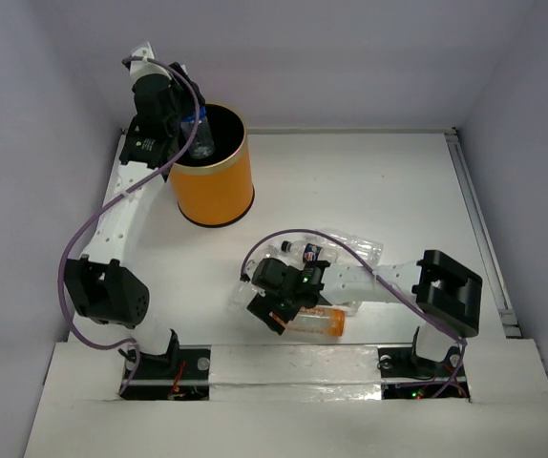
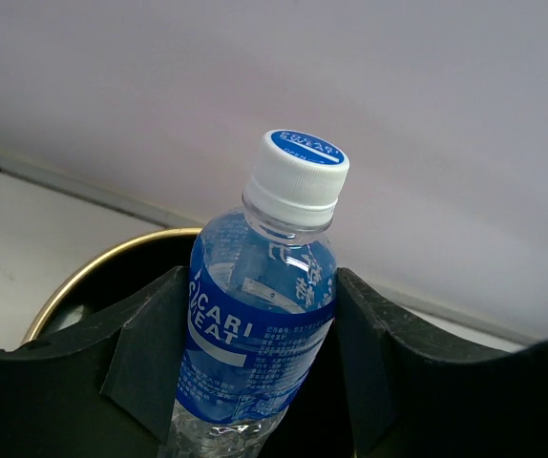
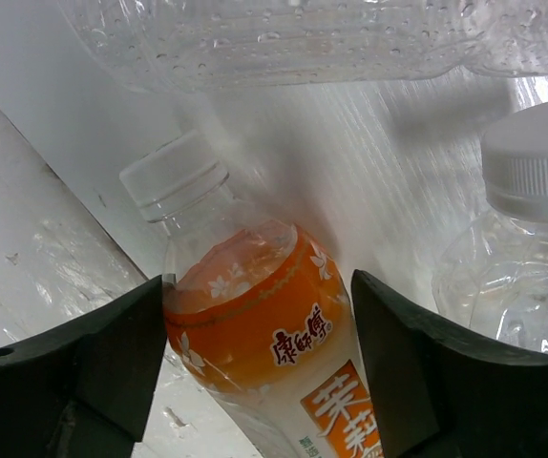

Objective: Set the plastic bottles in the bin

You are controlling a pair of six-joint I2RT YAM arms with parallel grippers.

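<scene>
Left fingers (image 2: 150, 353) are clamped on the blue-label bottle (image 2: 255, 324), which is held cap-up over the black mouth of the bin (image 1: 215, 181), near its rim; only a release is judged needed. Right fingers (image 3: 112, 353) are spread wide astride the orange bottle (image 3: 255, 324), which lies on the worktop (image 1: 369, 181). Its long axis runs between them, cap pointing away, with clear bottles (image 3: 513, 277) just beside.
</scene>
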